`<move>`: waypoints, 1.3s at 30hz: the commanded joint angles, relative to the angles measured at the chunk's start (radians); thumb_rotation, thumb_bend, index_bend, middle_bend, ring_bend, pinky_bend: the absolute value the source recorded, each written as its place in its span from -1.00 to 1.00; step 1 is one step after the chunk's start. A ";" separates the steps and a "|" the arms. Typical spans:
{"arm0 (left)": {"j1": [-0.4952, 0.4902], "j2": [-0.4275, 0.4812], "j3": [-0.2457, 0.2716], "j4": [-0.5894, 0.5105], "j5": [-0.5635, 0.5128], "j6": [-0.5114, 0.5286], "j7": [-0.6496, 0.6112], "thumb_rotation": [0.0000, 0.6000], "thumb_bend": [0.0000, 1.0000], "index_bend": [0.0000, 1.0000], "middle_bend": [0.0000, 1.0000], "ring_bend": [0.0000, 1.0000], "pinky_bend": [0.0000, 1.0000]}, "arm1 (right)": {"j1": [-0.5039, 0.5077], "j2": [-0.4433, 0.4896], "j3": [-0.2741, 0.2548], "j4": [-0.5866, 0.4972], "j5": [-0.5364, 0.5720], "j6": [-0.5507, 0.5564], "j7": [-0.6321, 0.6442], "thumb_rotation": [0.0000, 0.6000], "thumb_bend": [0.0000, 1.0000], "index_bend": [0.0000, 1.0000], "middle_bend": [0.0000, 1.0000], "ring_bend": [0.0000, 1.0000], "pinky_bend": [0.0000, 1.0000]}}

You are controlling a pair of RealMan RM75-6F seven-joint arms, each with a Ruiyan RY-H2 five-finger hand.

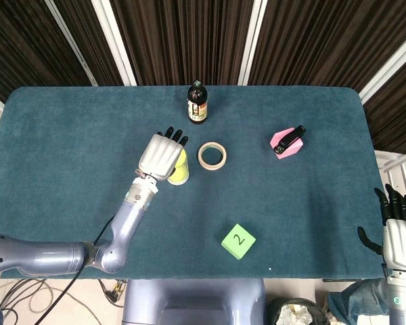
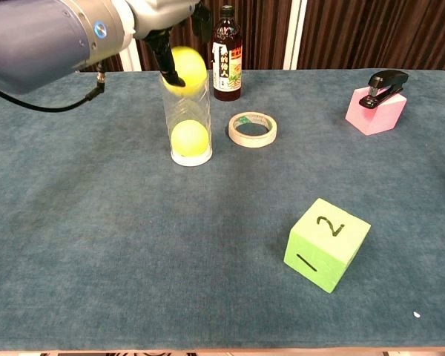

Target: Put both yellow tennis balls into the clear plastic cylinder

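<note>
Chest view, nearest first: a green numbered cube (image 2: 326,244) sits at about 5 o'clock on the teal surface (image 2: 96,245), well apart from the work. Further back, at roughly 11 o'clock, stands the clear plastic cylinder (image 2: 188,122), upright, with one yellow tennis ball (image 2: 190,138) resting at its bottom. The second tennis ball (image 2: 189,67) is right at the cylinder's mouth, its lower part apparently inside the rim, slightly blurred. The left robot hand (image 2: 163,18) is directly above and just behind it, dark fingers (image 2: 170,65) down along the ball's left side; whether they are pinching it or have let go I cannot tell. A tape roll (image 2: 253,129) lies just beside the cylinder at 3 o'clock, a dark bottle (image 2: 227,55) behind it at 1 o'clock, and a stapler on a pink block (image 2: 376,102) far off to the right.

Judging by look, the balls are light, felt-covered and springy, easy to hold around the middle but prone to bounce. The cylinder seems thin-walled and tall, so a sideways nudge at the rim could tip it; best held low on its wall if steadied.

The right robot hand (image 1: 396,233) shows only in the head view, at 4 o'clock off the surface's edge, fingers apart and empty.
</note>
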 commanded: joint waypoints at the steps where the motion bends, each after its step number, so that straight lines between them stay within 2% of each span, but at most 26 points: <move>1: 0.004 0.009 -0.006 -0.009 0.012 0.007 -0.011 1.00 -0.73 -0.42 -0.56 -0.63 -0.03 | 0.000 -0.001 0.000 0.000 0.000 0.000 -0.001 1.00 -0.31 -0.77 -0.94 -0.88 -0.98; 10: 0.016 0.066 -0.020 -0.085 0.040 0.032 -0.021 1.00 -0.73 -0.43 -0.57 -0.63 -0.05 | 0.000 -0.004 0.002 0.000 0.005 0.002 -0.007 1.00 -0.31 -0.77 -0.94 -0.88 -0.98; 14: 0.040 0.120 -0.013 -0.172 0.099 0.108 0.002 1.00 -0.73 -0.48 -0.57 -0.63 -0.06 | -0.002 -0.001 0.004 -0.003 0.007 0.003 -0.001 1.00 -0.31 -0.77 -0.94 -0.88 -0.98; 17: 0.091 0.189 0.027 -0.292 0.147 0.233 0.090 1.00 -0.73 -0.52 -0.67 -0.71 -0.12 | -0.003 0.002 0.005 -0.005 0.006 0.004 0.003 1.00 -0.31 -0.77 -0.94 -0.88 -0.98; 21: 0.187 0.265 0.068 -0.469 0.129 0.410 0.171 1.00 -0.73 -0.52 -0.74 -0.75 -0.17 | -0.003 0.002 0.003 -0.007 0.002 0.005 0.001 1.00 -0.31 -0.77 -0.94 -0.88 -0.98; 24: 0.270 0.303 0.118 -0.542 0.172 0.474 0.112 1.00 -0.73 -0.55 -0.76 -0.77 -0.24 | -0.004 0.002 0.001 -0.010 -0.003 0.009 -0.005 1.00 -0.31 -0.77 -0.94 -0.88 -0.98; 26: 0.340 0.340 0.187 -0.559 0.241 0.476 0.021 1.00 -0.74 -0.58 -0.78 -0.82 -0.32 | -0.004 0.001 0.001 -0.013 -0.005 0.012 -0.010 1.00 -0.31 -0.77 -0.94 -0.88 -0.98; 31: 0.504 0.418 0.363 -0.479 0.453 0.463 -0.236 1.00 -0.81 -0.65 -0.89 -0.94 -0.49 | -0.004 0.000 0.001 -0.013 -0.005 0.013 -0.016 1.00 -0.31 -0.77 -0.94 -0.88 -0.98; 34: 0.587 0.420 0.431 -0.387 0.542 0.478 -0.362 1.00 -0.89 -0.71 -0.94 -0.99 -0.62 | -0.002 0.000 -0.002 -0.009 -0.008 0.008 -0.013 1.00 -0.31 -0.77 -0.94 -0.88 -0.98; 36: 0.641 0.410 0.461 -0.313 0.577 0.493 -0.418 1.00 -0.91 -0.72 -0.97 -1.00 -0.72 | -0.002 0.000 -0.005 -0.008 -0.011 0.005 -0.011 1.00 -0.31 -0.77 -0.94 -0.88 -0.98; 39: 0.698 0.383 0.474 -0.227 0.581 0.498 -0.464 1.00 -0.91 -0.75 -0.99 -1.00 -0.75 | -0.002 0.000 -0.005 -0.009 -0.015 0.008 -0.009 1.00 -0.31 -0.77 -0.94 -0.88 -0.98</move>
